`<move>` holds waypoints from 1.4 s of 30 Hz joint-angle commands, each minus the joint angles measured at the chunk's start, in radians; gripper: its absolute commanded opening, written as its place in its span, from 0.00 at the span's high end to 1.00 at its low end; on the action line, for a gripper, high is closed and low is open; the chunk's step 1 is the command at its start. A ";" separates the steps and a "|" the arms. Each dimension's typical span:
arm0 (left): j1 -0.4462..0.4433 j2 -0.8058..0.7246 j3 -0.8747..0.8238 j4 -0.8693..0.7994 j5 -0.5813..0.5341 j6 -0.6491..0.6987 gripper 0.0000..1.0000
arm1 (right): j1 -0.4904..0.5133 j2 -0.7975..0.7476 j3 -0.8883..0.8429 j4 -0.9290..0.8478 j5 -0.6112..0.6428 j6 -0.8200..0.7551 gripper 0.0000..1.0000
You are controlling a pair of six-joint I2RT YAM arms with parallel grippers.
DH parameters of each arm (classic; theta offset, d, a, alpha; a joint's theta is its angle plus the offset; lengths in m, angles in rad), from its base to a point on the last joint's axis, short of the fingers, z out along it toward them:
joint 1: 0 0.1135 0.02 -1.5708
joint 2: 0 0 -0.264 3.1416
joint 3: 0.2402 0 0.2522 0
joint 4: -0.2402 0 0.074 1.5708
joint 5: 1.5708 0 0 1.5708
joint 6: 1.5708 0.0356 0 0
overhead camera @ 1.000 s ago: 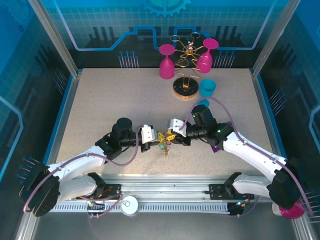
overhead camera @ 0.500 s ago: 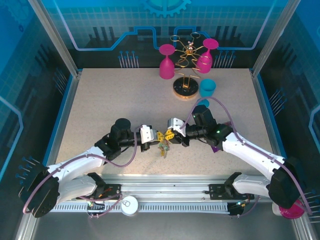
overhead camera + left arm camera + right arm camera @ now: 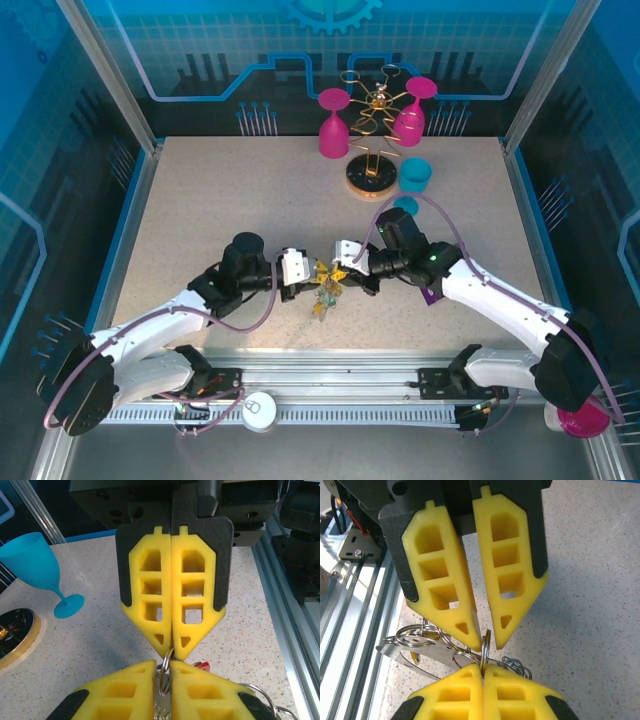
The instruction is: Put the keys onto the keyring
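Observation:
My two grippers meet tip to tip above the near middle of the table. A small silver split keyring (image 3: 163,660) stands on edge between them. My right gripper (image 3: 482,666) is shut on one side of the keyring (image 3: 485,647), its jaws pressed together. The left gripper (image 3: 162,662) pinches the other side with only a narrow gap left between its pads. From above, the left gripper (image 3: 316,278) faces the right gripper (image 3: 337,275). The keys (image 3: 322,296) hang below in a bunch with more wire rings; a silver blade (image 3: 425,652) and a red head (image 3: 202,665) show.
A gold rack on a round black base (image 3: 372,178) stands at the back with two pink glasses (image 3: 333,125) and a blue cup (image 3: 415,175). A purple packet (image 3: 430,295) lies under the right arm. The metal rail (image 3: 330,365) runs along the near edge.
Both grippers have stayed almost in place, still joined at the ring. The keys still hang below them.

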 commanded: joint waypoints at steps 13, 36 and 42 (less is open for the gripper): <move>-0.005 0.019 0.058 -0.093 -0.001 0.072 1.00 | 0.016 -0.028 0.021 0.075 0.034 0.079 0.87; -0.004 0.012 -0.091 0.282 -0.026 -0.193 1.00 | 0.032 -0.130 -0.290 0.431 0.077 0.410 0.63; -0.005 0.025 -0.100 0.331 -0.021 -0.263 1.00 | 0.050 -0.074 -0.273 0.482 0.131 0.407 0.69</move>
